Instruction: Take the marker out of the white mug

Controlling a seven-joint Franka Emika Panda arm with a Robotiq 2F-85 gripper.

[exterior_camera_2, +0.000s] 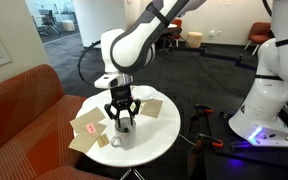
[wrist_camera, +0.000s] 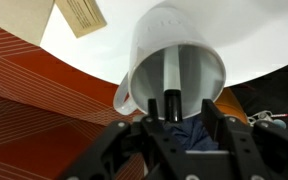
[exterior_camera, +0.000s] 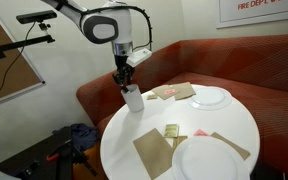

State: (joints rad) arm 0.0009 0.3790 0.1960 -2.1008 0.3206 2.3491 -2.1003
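The gripper (wrist_camera: 170,138) hovers directly above the white mug (wrist_camera: 174,25) with its jaws spread. The marker (wrist_camera: 171,98) stands upright inside the mug, centred between the jaws and ungripped.

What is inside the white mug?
A marker, pale with a dark end near the camera, shows in the wrist view. In the first exterior view the wall of the white mug and the fingers cover it.

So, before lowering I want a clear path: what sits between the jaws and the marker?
Nothing: in the wrist view only open air separates the gripper from the marker standing in the white mug.
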